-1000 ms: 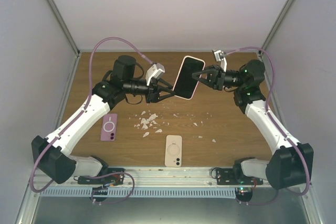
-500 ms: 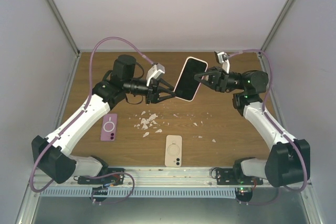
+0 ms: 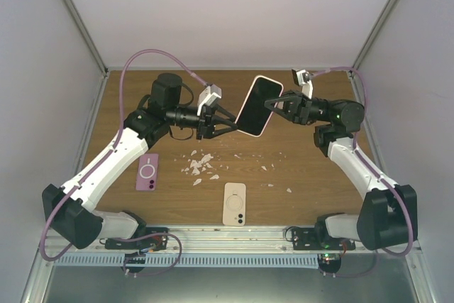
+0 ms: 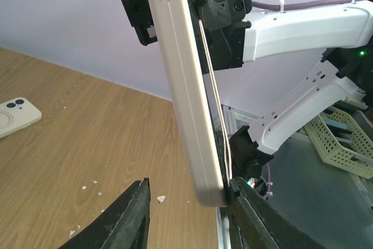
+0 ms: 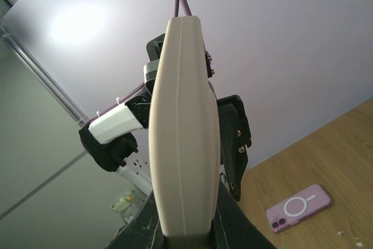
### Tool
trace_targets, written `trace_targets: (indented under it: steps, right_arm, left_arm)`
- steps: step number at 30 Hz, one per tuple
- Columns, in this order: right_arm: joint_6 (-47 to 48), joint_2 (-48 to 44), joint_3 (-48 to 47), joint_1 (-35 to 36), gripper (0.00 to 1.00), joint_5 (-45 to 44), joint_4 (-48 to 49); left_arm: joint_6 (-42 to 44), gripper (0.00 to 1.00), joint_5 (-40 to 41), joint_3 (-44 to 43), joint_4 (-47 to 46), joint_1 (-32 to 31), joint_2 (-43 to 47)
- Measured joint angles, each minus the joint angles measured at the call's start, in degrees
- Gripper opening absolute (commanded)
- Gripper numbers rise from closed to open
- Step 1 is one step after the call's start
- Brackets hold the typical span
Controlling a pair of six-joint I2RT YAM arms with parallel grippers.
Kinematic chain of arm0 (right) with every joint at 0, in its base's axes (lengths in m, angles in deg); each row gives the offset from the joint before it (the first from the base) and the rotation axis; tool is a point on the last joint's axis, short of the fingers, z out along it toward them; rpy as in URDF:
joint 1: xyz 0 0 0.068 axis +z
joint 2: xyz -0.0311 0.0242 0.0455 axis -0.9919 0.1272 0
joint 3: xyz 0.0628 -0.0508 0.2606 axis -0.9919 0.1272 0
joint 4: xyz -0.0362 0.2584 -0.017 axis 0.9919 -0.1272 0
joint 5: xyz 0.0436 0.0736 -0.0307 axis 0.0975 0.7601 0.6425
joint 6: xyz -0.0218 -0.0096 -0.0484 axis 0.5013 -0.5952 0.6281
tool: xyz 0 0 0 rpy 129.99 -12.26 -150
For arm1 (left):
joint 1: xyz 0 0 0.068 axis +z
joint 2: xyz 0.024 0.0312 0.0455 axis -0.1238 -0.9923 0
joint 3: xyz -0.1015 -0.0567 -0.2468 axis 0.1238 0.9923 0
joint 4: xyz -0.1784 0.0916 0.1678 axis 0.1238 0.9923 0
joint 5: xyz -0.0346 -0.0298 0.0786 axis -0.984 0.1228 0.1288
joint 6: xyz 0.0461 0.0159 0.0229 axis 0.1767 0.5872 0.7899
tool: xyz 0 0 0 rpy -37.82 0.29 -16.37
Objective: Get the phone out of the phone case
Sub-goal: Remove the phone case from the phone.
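Cream plastic, smooth and matte with rounded corners: that's the case (image 4: 185, 86), and the phone (image 3: 257, 103) is sitting in it, glossy black screen showing from above. You've got the whole thing up in the air over the middle of the wooden surface (image 3: 305, 168), tilted, held between the two arms. Your right pincer (image 3: 274, 104) is clamped tight on the upper end, and its wrist view shows the side edge of the case squeezed between its fingers. Your left pincer (image 4: 187, 185) is straddling the lower corner with its jaws apart: one finger looks to be touching the screen-side edge, while the other stands clear of the back. So I'd say you're at the peel step, nothing popped out yet. There's a thin pale sliver standing off along the screen side in the left wrist view; it might be the lip lifting, but I can't say for sure. The next move probably wants that left finger hooked on the lip and pulled away while the right one holds firm. The plastic looks stiff-ish but bendy. Lying on the wood are a purple case (image 3: 147, 171), another cream one (image 3: 235, 204) and some white crumbs (image 3: 201, 165).
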Motion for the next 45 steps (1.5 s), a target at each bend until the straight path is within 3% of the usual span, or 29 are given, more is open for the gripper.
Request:
trace_targets:
  steps: [8,16,20,25,31,45]
  right_arm:
    - [-4.13,0.0,0.33,-0.52,0.01,-0.15,2.4]
    - [-12.87,-2.1,0.26,0.68,0.0,2.23,11.54]
    - [-13.46,-2.12,0.26,0.42,0.01,2.19,12.26]
    - [-11.3,-2.27,0.37,-1.01,0.01,1.49,9.27]
    - [-7.37,-2.29,0.74,-1.33,0.01,0.26,4.17]
    - [-4.63,-2.29,0.94,-1.33,0.0,-0.09,0.9]
  left_arm:
    - [-0.02,0.36,-0.31,0.44,-0.04,0.63,0.11]
    - [0.07,0.41,10.64,2.97,2.34,4.83,-4.74]
    - [1.01,0.53,6.78,3.08,2.51,4.9,-4.13]
    - [0.22,0.58,-1.68,4.44,-0.07,4.55,0.17]
    - [-2.27,0.59,-7.04,3.96,-3.23,2.36,2.99]
    - [-7.17,0.54,-6.32,3.08,-6.05,-0.13,1.62]
